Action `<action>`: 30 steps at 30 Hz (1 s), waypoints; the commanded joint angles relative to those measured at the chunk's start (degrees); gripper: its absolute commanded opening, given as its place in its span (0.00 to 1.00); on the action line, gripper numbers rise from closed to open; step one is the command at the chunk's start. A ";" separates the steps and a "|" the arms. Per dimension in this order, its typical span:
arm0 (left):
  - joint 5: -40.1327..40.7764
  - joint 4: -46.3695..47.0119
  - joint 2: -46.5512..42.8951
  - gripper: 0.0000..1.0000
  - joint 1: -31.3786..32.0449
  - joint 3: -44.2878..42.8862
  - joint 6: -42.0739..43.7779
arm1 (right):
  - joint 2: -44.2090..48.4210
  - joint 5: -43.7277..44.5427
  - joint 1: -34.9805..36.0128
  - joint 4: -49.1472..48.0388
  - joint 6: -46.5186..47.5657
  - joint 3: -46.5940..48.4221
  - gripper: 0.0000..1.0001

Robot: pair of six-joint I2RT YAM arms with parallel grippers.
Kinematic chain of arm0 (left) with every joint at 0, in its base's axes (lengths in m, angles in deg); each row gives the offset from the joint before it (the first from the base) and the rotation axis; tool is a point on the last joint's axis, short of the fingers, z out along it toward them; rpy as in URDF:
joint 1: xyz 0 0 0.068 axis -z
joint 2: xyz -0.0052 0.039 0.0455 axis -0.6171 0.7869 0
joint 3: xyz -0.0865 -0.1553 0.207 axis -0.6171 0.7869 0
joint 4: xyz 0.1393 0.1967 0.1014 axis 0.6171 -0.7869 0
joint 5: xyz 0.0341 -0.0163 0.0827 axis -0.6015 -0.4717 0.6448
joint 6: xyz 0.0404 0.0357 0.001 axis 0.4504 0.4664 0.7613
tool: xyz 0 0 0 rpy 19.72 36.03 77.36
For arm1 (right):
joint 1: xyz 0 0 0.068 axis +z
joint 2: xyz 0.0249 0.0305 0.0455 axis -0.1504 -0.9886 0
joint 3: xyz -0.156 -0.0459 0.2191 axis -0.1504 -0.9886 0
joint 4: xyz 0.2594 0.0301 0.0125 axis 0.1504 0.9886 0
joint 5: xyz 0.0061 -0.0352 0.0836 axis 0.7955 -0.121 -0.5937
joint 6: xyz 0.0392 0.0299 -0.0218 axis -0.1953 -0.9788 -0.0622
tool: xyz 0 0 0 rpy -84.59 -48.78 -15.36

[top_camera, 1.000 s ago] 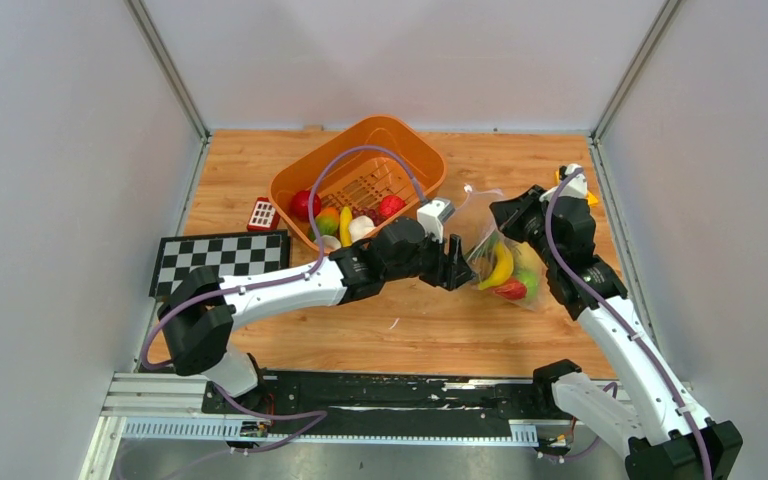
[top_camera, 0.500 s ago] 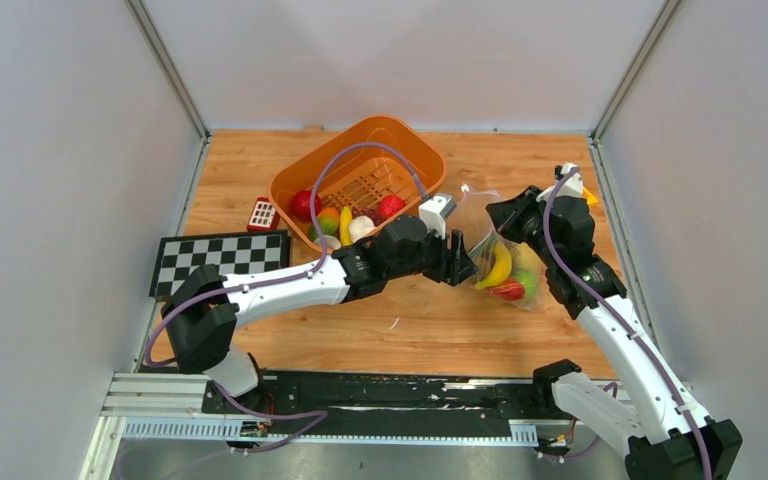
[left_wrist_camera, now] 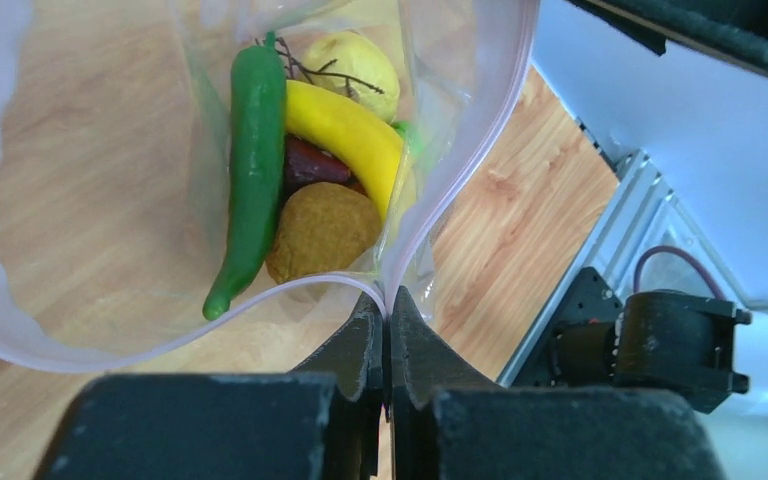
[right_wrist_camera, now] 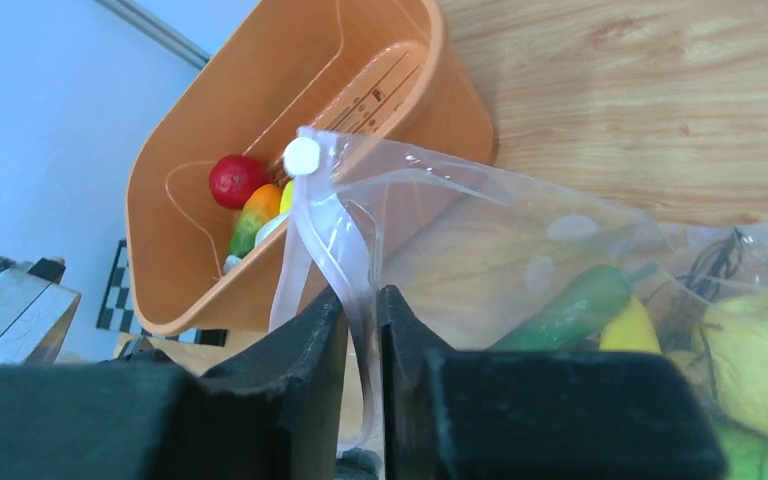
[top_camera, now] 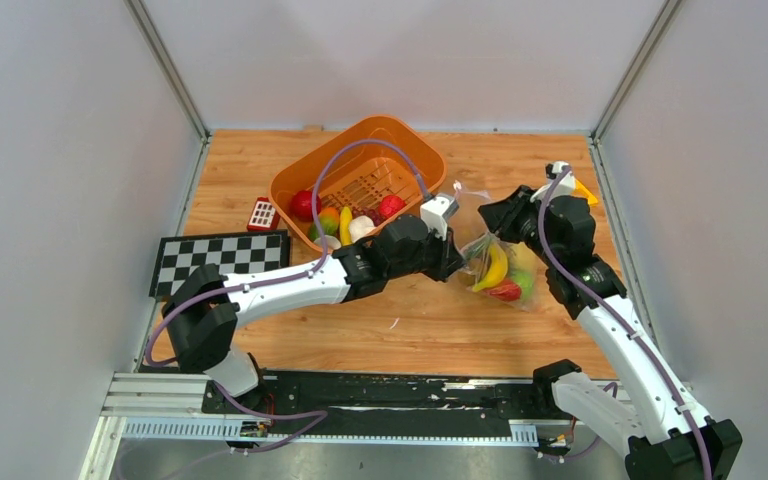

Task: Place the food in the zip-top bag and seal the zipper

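Note:
The clear zip-top bag [top_camera: 497, 266] hangs between my two grippers, its mouth gaping. Inside lie food pieces: a green chili [left_wrist_camera: 250, 170], a banana [left_wrist_camera: 345, 130], a lemon [left_wrist_camera: 350, 65] and a brown kiwi [left_wrist_camera: 322, 230]. My left gripper [left_wrist_camera: 387, 305] is shut on the pinkish zipper [left_wrist_camera: 460, 170] at the near end of the mouth. My right gripper [right_wrist_camera: 362, 300] stands slightly open, the far end of the zipper strip [right_wrist_camera: 345, 245] running loosely between its fingers. More food [top_camera: 345, 215] lies in the orange basket [top_camera: 390, 122].
The orange basket [right_wrist_camera: 260, 120] sits tilted just left of the bag, close behind my left arm. A checkerboard mat [top_camera: 220, 258] and a small red-and-white block [top_camera: 262, 213] lie to the left. Grey walls enclose the wooden table [top_camera: 410, 330].
My left gripper has moved in and shut on the bag's mouth edge. The right jaws have loosened from a tight grip. The bag has shifted a little to the left.

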 commanded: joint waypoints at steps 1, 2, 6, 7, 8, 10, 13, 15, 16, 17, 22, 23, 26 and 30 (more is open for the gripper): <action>-0.20 -1.41 -4.00 0.00 -0.68 -1.72 8.68 | 0.77 -5.91 -0.09 -5.02 8.27 3.33 0.27; -0.90 -2.09 -5.08 0.00 -1.53 -1.51 9.87 | 0.69 -6.44 -0.13 -4.63 10.65 3.94 0.31; -10.65 -7.72 -9.76 0.00 -7.07 -1.63 16.01 | 0.54 -7.70 -2.39 -2.23 18.17 9.79 0.54; -12.46 -10.99 -10.66 0.00 -8.35 -2.70 18.03 | 0.66 -8.71 -3.12 -2.33 20.18 10.90 0.56; -13.83 -14.14 -11.65 0.00 -9.32 -4.28 20.16 | 0.78 -9.57 -4.07 -2.61 22.80 11.93 0.58; -15.42 -19.75 -12.99 0.00 -10.26 -6.17 25.11 | 1.01 -10.09 -4.91 -3.43 26.22 13.53 0.61; -16.98 -26.85 -14.72 0.00 -10.41 -9.92 31.93 | 0.65 -11.27 -5.70 -5.55 30.96 14.10 0.61; -17.94 -30.23 -15.15 0.00 -10.51 -11.79 35.26 | -0.31 -14.26 -7.03 -6.45 33.80 14.47 0.61; -18.66 -32.29 -15.01 0.00 -10.50 -12.96 37.81 | -0.92 -18.12 -8.14 -7.26 35.29 14.77 0.60; -18.69 -35.33 -14.77 0.00 -10.61 -14.22 39.34 | -1.88 -22.59 -9.34 -8.77 36.48 14.62 0.60; -18.50 -45.55 -14.38 0.00 -10.91 -18.27 45.83 | -7.29 -45.48 -19.35 -6.19 45.29 17.99 0.63; -18.41 -47.41 -14.54 0.00 -10.92 -18.60 46.79 | -8.14 -49.09 -21.38 -6.24 45.55 18.51 0.63; -17.93 -50.87 -15.37 0.00 -10.94 -19.04 49.06 | -9.26 -58.91 -23.76 -3.20 52.56 18.26 0.67; -18.66 -49.26 -16.20 0.00 -10.97 -18.96 48.00 | -8.08 -62.78 -23.38 0.59 59.64 16.42 0.70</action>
